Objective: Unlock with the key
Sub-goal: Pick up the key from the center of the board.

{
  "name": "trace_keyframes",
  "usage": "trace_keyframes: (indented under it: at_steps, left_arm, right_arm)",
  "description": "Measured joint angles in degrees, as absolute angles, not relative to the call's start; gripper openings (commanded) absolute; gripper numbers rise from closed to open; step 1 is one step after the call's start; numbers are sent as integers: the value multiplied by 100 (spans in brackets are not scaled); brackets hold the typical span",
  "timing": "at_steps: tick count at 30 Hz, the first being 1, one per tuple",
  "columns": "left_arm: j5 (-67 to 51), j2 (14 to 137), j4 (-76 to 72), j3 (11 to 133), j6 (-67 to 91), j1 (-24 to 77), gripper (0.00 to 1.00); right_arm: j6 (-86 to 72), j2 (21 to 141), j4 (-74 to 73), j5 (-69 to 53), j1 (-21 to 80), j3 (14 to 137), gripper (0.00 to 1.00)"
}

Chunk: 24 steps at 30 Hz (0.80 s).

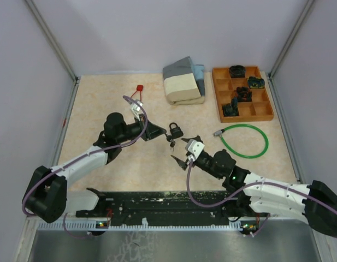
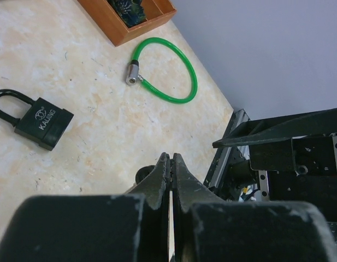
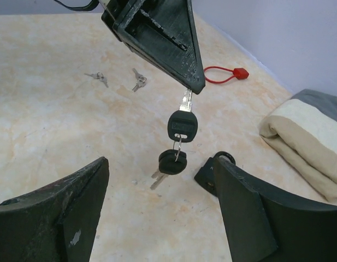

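Beige marbled tabletop [image 1: 146, 169], lilac walls [image 1: 157, 33]; we count one padlock [image 1: 176, 130], one green cable lock [image 1: 244, 141]; left gripper [image 2: 171, 164] clenches the key [image 3: 182, 126], right gripper [image 1: 181, 150] released.

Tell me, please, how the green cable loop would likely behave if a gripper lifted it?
Thin and plastic-coated, the green cable loop would probably flex and sag. Its metal barrel likely makes that end hang lowest.

The counter [image 1: 97, 109] carries a padlock [image 1: 176, 130] at centre, folded towels [image 1: 183, 82] at twelve, a wooden tray [image 1: 262, 109] at one, a green cable loop [image 1: 244, 141] at three, and a red tag [image 1: 139, 89] at eleven.
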<state>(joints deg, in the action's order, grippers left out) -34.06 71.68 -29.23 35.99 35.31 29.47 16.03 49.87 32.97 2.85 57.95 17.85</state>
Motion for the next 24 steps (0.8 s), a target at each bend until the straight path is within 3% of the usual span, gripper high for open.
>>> trace_keyframes:
  at_steps: [14, 24]
  left_arm:
    - [-2834, 7083, -2014, 3942, 4075, 3057, 0]
    - [-3452, 6991, -2379, 3820, 3465, 3068, 0]
  right_arm:
    - [2047, 5848, 3538, 325, 5795, 1907, 71]
    - [1734, 5636, 3441, -298, 5638, 1959, 70]
